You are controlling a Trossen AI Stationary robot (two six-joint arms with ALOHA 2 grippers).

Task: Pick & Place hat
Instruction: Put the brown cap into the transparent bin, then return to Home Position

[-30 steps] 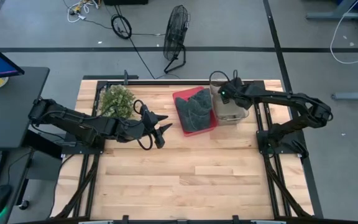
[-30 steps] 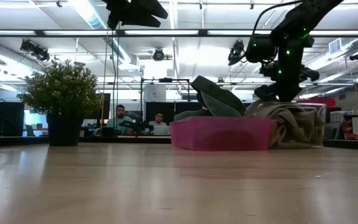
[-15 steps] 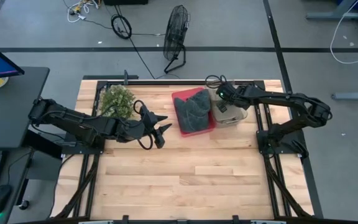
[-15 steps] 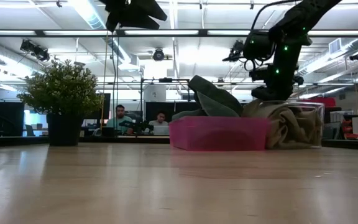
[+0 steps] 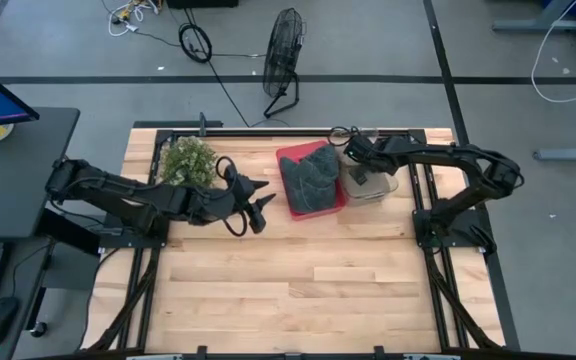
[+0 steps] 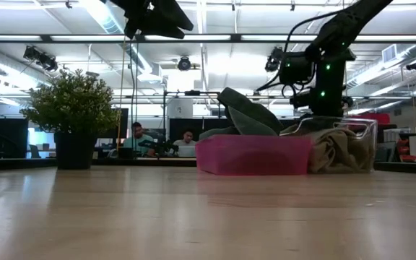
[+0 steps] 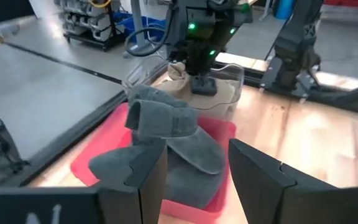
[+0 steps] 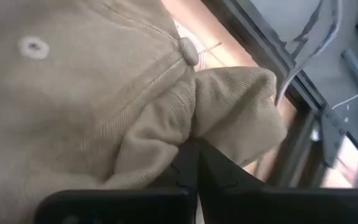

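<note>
Looking straight down, the right gripper reaches into the clear bin at the back of the wooden surface, its fingers lost against the tan hat bunched inside. Just beside the bin sits the pink tray with grey hats heaped in it. The left gripper hangs over the surface between the potted plant and the tray, fingers spread apart and holding nothing.

From table height, the tray hides the bin's lower near corner, and the right gripper's tips sink behind the bin rim; people sit far behind, too small to make out.

Past the left wrist's open fingers, the grey hats fill the tray.

At the right wrist, the dark fingers meet in a narrow point pinching a fold of tan hat.
</note>
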